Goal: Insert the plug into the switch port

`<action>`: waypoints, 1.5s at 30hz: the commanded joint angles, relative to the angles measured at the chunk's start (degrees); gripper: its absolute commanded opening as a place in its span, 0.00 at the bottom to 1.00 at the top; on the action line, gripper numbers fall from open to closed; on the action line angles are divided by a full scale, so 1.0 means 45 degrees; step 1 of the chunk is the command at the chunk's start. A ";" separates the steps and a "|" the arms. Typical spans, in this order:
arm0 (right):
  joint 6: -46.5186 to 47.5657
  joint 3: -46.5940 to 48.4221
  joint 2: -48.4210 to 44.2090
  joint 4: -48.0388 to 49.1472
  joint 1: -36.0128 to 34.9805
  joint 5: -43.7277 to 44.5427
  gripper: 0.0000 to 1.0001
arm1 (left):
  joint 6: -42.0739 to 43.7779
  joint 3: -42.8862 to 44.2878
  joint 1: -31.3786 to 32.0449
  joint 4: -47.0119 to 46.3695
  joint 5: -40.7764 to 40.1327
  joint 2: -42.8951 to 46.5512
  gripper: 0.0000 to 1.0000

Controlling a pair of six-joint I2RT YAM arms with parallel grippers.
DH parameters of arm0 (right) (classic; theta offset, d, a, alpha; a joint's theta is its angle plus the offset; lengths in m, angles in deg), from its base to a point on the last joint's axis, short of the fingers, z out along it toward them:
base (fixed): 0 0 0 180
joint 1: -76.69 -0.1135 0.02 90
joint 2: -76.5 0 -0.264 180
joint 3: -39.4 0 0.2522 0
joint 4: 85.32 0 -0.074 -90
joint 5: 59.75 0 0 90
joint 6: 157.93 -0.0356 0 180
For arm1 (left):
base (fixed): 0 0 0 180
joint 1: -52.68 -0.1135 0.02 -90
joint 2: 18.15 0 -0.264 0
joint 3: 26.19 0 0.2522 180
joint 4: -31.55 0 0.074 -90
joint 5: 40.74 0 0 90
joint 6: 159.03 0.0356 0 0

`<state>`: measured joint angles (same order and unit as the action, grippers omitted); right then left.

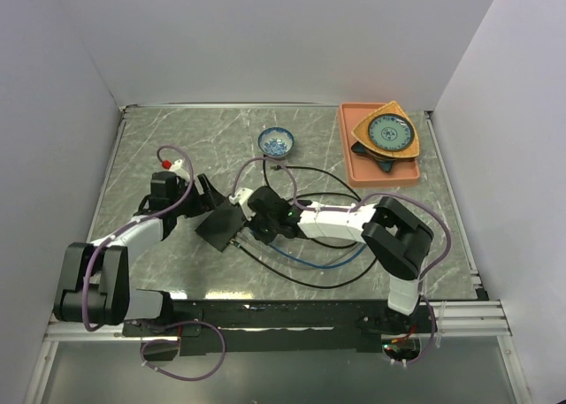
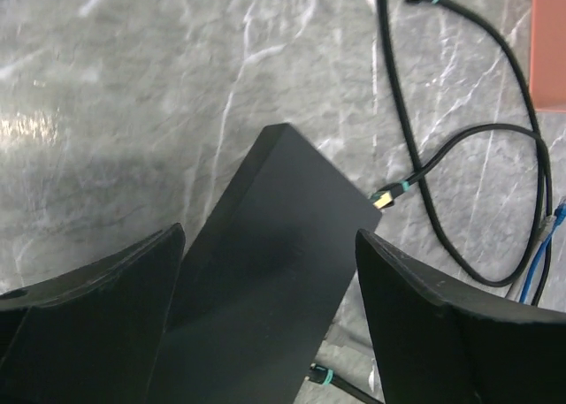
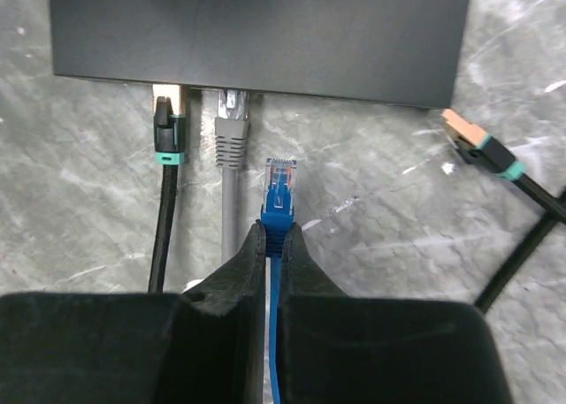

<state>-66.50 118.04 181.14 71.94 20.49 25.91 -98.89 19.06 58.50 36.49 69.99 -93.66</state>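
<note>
Black matte switch (image 1: pixel 221 228) lies flat on the grey marble-look table (image 1: pixel 177 139), left of centre, turned at an angle in the top view, btwn the two grippers. L gripper (image 2: pixel 270 236) stands wide open, straddling one end of the switch. One finger (image 2: pixel 97 307) is right up against the box's side, can't tell if touching. The other (image 2: pixel 442 324) has a strip of table showing btwn it and the box. R gripper (image 3: pixel 274 245) is closed tight on the blue plug (image 3: pixel 280 187), pinching the boot just behind the clear head, w/ the blue cable (image 1: pixel 314 266) running back btwn the fingers. Plug head aims at the switch's port edge but stops short, not in: bare table shows btwn tip and box. It sits just right of a grey plug (image 3: pixel 232 125), which is seated in a port. Left of that, a black plug (image 3: pixel 168 130) w/ teal collar is seated too. Off to the right a loose black cable (image 3: pixel 522 187) w/ a gold-tipped plug lies near the switch's corner, unplugged. More black cable loops over the table in the top view, near the R arm. Far side: small blue-patterned bowl (image 1: pixel 277 141), and at the right an orange tray (image 1: pixel 352 170) holding a teal plate (image 1: pixel 389 132).
</note>
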 commanded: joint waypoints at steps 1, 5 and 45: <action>0.0112 0.0698 0.0494 -0.0330 0.0088 -0.0071 0.00 | -0.0218 -0.0122 -0.0239 -0.0638 0.0724 -0.0369 0.83; -0.0025 0.0991 0.1023 -0.0350 0.0127 -0.0130 0.00 | -0.0218 -0.0161 -0.0259 -0.0813 0.0978 -0.0798 0.77; -0.0162 0.3277 0.1864 -0.1443 0.0420 0.0359 0.00 | -0.0023 0.0308 -0.0240 -0.0853 0.1702 -0.2244 0.66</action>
<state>-67.42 129.34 190.24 65.08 21.73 26.35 -99.64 18.84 57.34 33.58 74.71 -103.04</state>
